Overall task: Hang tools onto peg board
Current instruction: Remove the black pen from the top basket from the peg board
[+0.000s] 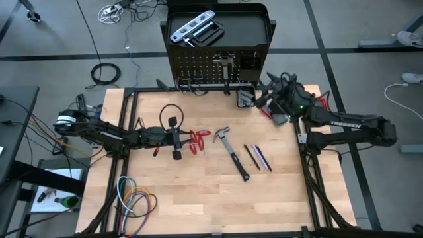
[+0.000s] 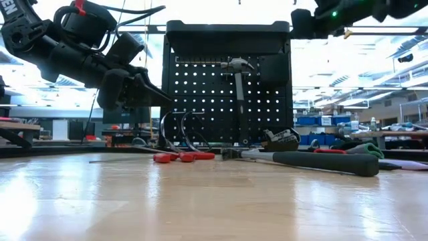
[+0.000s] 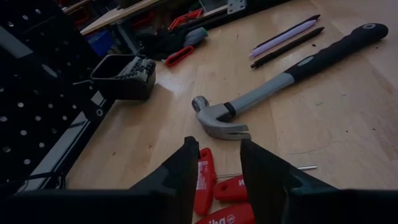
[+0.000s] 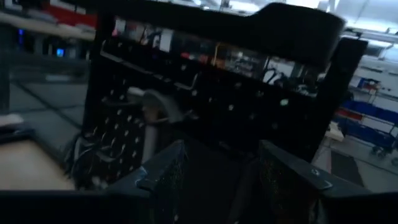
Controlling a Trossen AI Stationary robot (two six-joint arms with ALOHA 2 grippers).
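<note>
- The left gripper (image 1: 187,139) hovered over the middle of the table (image 1: 198,198), just above the red-handled tools (image 1: 198,140); its fingers (image 3: 186,168) stood apart with nothing between them.
- The right gripper (image 1: 259,100) was near the table's far edge, facing the peg board (image 1: 218,69); its fingers (image 4: 165,171) were spread and empty.
- The peg board stood upright at the middle of the far edge, with one hammer (image 2: 238,94) hanging on it, head up.
- A second hammer (image 1: 230,151) lay flat near the table's centre, its head close to the red handles.
- Three thin pens (image 1: 258,157) lay side by side just beyond that hammer's grip, toward the right edge.
- A small black box (image 1: 245,98) sat at the foot of the board.
- A silver level (image 1: 190,28) lay in the tray on top of the stand.
- Coiled cables (image 1: 135,198) rested at the near left corner.
</note>
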